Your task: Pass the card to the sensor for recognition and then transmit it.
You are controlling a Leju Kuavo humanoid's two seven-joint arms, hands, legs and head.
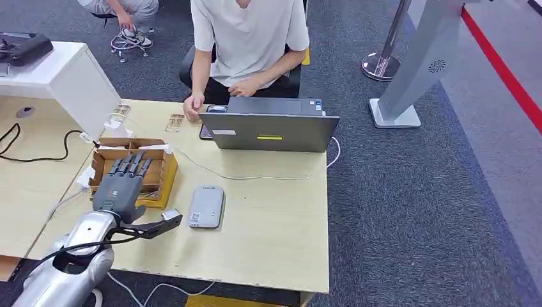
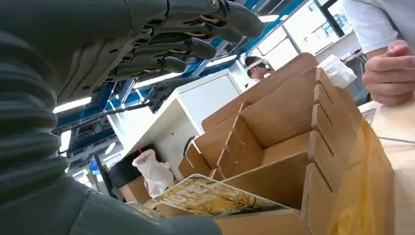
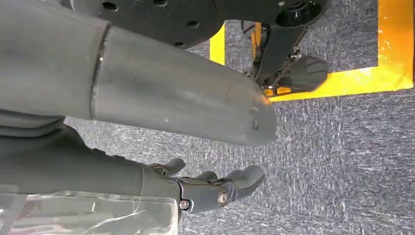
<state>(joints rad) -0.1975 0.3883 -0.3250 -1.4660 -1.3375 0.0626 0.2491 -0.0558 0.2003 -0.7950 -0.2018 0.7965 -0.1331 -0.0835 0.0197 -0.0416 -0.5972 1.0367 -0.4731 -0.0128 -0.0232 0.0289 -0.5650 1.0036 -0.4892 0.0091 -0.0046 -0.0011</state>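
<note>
Head view has my left hand (image 1: 121,185) stretched out flat over the wooden card box (image 1: 131,171) at the left side of the counter (image 1: 275,217), fingers straight, side by side and holding nothing, which I take to be the reach that comes before a pick. The box sits close to my left side, I judge so that a card can be lifted out and carried the short way to the grey sensor (image 1: 206,206), which lies flat on the counter just beside the box, on its right. In the left wrist view my fingers (image 2: 195,46) hang above the slotted dividers of the box, apart from them, and a card (image 2: 208,198) with a yellow printed face leans in the slot nearest me, its upper edge clear of the wood, which should give my thumb something to catch. So the card is not yet taken. My right hand (image 3: 205,188) hangs at my side over the carpet, fingers loosely spread and empty. Across the counter a person (image 1: 249,38) sits behind a laptop (image 1: 271,128), one hand resting near the counter's far edge, probably placed there to receive the card once it has been read.
</note>
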